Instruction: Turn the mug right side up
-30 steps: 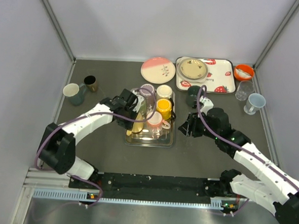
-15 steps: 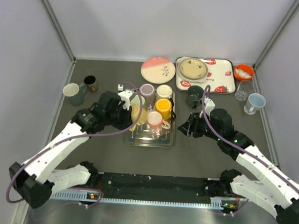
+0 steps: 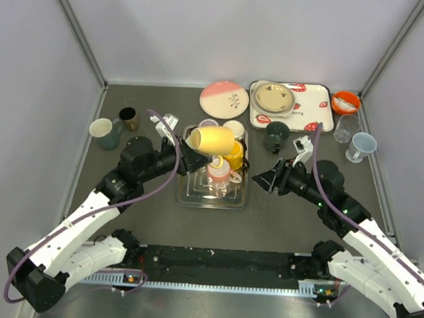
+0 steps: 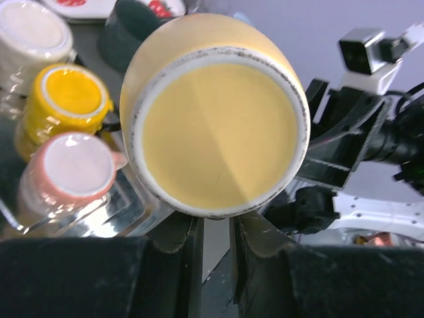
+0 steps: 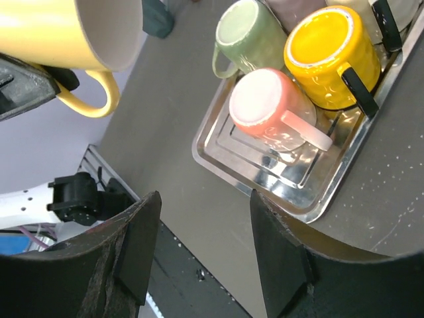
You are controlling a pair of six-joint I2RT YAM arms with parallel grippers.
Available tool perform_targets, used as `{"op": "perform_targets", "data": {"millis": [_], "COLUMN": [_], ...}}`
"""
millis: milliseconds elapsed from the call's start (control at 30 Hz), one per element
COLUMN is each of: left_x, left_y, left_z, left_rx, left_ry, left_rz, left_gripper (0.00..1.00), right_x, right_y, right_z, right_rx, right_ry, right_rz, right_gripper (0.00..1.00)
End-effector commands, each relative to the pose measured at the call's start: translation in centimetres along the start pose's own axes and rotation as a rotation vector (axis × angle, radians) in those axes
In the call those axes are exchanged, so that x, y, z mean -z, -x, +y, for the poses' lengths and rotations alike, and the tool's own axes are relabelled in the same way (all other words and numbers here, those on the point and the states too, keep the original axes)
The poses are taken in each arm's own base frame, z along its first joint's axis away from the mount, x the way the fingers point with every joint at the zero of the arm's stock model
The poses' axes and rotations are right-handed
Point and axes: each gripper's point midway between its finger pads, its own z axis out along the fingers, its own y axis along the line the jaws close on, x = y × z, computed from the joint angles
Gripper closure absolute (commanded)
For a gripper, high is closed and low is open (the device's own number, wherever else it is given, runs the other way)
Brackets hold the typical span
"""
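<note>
Top external: left gripper [image 3: 189, 157] clamps yellow mug [image 3: 212, 139] by its handle, sideways above tray [image 3: 186, 201], probably for rotation clearance; right gripper [image 3: 264, 181] apart, empty, tray's 3 o'clock.

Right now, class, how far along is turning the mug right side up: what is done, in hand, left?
Done: the pale yellow mug is clear of the metal tray, in the air above it. In hand: the left gripper is shut on it, the mug lying sideways, mouth toward the right gripper, which is open and empty. Left: tip it mouth-up and set it down.
</note>
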Motion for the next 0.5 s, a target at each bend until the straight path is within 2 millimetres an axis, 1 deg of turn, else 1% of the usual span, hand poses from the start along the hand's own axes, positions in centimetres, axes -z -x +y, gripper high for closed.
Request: {"op": "perform_targets", "data": {"millis": [0, 33, 67, 100, 167, 200, 233, 267, 333, 400, 433, 467], "left_x": [1.5, 1.4, 1.7, 1.6, 1.6, 1.5, 1.5, 1.4, 1.3, 1.2, 1.2, 1.2], "left_y": [6.1, 5.9, 6.4, 6.5, 6.0, 6.2, 6.1, 6.0, 6.2, 6.1, 6.3, 6.3], "left_z": [-6.9, -6.7, -7.3, -7.5, -8.1, -8.5, -8.6, -8.8, -9.1, -9.2, -9.4, -9.4], "left_rx": [-0.010, 0.002, 0.017, 0.022, 0.037, 0.037, 0.043, 0.052, 0.056, 0.053, 0.048, 0.045], "left_ry": [-0.292, -0.302, -0.334, -0.349, -0.395, -0.421, -0.433, -0.448, -0.465, -0.475, -0.482, -0.486], "left_rz": [-0.257, -0.268, -0.295, -0.299, -0.274, -0.278, -0.273, -0.264, -0.267, -0.264, -0.268, -0.269], "left_gripper": [1.00, 1.00, 1.00, 1.00, 1.00, 1.00, 1.00, 1.00, 1.00, 1.00, 1.00, 1.00], "right_x": [0.5, 0.7, 0.8, 0.9, 1.2, 1.0, 1.2, 1.3, 1.2, 1.3, 1.4, 1.6], "right_y": [1.5, 1.8, 1.8, 1.9, 2.1, 2.0, 1.8, 2.4, 2.3, 2.9, 2.7, 3.2], "right_z": [2.4, 3.5, 4.0, 4.6, 5.8, 5.8, 6.4, 7.2, 7.8, 8.3, 8.5, 8.6], "right_rx": [-0.052, -0.044, -0.044, -0.043, -0.055, -0.063, -0.066, -0.066, -0.095, -0.105, -0.111, -0.129], "right_ry": [0.113, 0.170, 0.197, 0.223, 0.271, 0.274, 0.302, 0.333, 0.363, 0.398, 0.425, 0.442], "right_rz": [-0.090, -0.099, -0.097, -0.095, -0.080, -0.065, -0.040, -0.053, -0.031, -0.052, -0.044, -0.064], "right_gripper": [0.42, 0.42, 0.41, 0.39, 0.37, 0.36, 0.35, 0.34, 0.34, 0.33, 0.33, 0.33]}}
